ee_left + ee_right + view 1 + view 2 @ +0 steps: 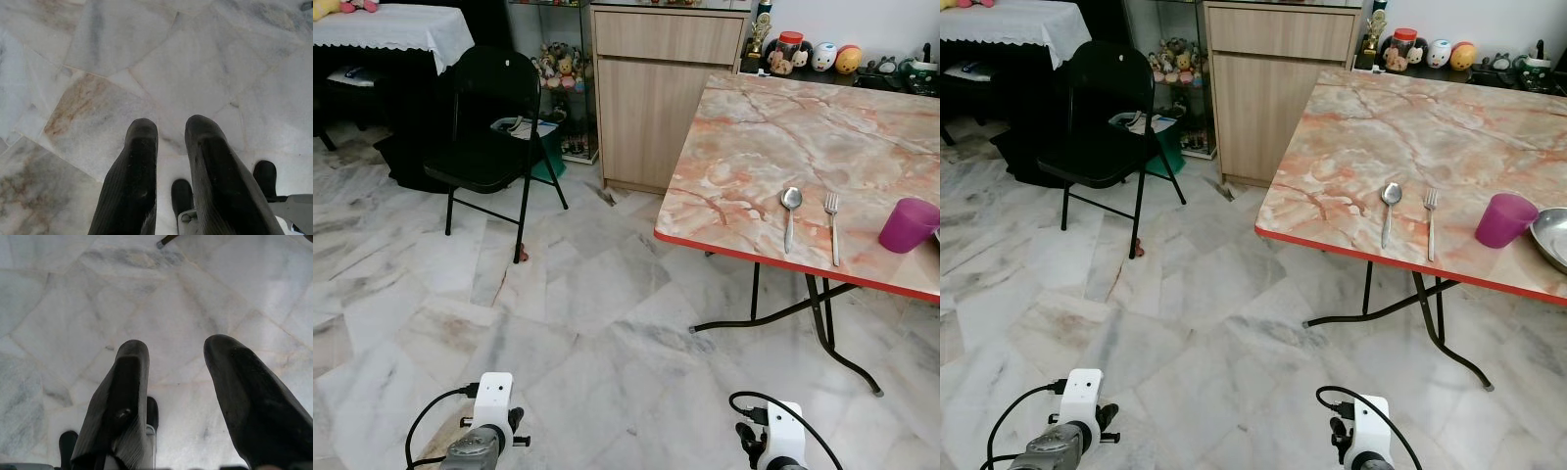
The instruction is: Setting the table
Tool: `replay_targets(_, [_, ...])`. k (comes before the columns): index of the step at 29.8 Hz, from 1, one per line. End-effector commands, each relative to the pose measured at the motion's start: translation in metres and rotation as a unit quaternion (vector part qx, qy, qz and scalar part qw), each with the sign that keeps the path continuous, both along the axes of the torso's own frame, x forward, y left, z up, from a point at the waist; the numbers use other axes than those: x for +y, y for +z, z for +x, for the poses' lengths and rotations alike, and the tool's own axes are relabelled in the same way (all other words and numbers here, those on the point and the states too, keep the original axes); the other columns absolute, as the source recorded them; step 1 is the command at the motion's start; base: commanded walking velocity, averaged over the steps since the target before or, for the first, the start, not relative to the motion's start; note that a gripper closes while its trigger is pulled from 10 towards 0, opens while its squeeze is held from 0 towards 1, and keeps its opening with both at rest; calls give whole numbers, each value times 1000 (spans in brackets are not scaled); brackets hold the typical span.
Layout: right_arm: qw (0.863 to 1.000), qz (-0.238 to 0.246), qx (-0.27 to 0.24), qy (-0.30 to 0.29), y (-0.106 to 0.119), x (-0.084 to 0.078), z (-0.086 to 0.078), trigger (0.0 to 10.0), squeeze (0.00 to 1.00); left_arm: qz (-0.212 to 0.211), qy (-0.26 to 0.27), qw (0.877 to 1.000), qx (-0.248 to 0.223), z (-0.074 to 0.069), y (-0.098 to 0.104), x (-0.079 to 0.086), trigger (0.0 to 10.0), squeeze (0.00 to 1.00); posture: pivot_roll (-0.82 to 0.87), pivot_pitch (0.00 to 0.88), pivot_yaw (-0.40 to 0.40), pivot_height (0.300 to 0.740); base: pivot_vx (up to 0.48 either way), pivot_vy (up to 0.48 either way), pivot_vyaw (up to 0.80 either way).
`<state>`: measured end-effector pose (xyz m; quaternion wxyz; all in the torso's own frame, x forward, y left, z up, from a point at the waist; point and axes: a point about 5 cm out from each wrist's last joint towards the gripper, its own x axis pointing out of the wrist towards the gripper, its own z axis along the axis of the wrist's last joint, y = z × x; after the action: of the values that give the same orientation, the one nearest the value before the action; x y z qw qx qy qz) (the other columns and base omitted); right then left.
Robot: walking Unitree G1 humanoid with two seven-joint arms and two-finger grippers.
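Lying parallel on table (773,127): spoon (789,215), fork (832,225), heads away.

Spoon (790,213), fork (832,223), purple cup (907,224) and steel plate (1552,236) lie along the table's (773,137) near edge.

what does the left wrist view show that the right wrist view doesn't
Left wrist view: the left claw, its fingers a narrow gap apart, above a brown-stained floor tile. Right wrist view: the right claw, its fingers spread wider, and past it the end of a dark leg, probably the table's. Shared: the pale marble floor, with each claw pointing down at it and holding nothing.
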<state>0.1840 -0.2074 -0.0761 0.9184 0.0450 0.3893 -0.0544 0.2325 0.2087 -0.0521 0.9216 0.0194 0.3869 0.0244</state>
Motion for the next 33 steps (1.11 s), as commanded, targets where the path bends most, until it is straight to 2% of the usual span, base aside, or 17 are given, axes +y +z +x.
replay_targets(1, [1000, 1, 7, -12, -1, -3, -3, 10000, 0, -1, 11, 1000, -4, 1, 1, 2, 10000, 0, 0, 0, -9, 740, 0, 0, 0])
replay_targets(7, [1000, 2, 13, -20, -3, -5, -8, 10000, 0, 2, 12, 1000, 5, -6, -3, 3, 10000, 0, 22, 0, -26, 740, 0, 0, 0])
replay_targets(16, [1000, -2, 23, -16, -4, -5, -7, 10000, 0, 0, 14, 1000, -2, -3, 0, 5, 10000, 0, 7, 0, -2, 740, 0, 0, 0])
replay_targets(21, [999, 1, 30, -19, -5, -5, -9, 10000, 0, 4, 11, 1000, 8, -7, -3, 4, 10000, 0, 5, 0, -1, 740, 0, 0, -733])
replay_targets(33, [999, 10, 37, -23, -8, 0, -13, 10000, 0, 4, 10, 1000, -4, 2, 2, 6, 10000, 0, 17, 0, 3, 740, 0, 0, -693])
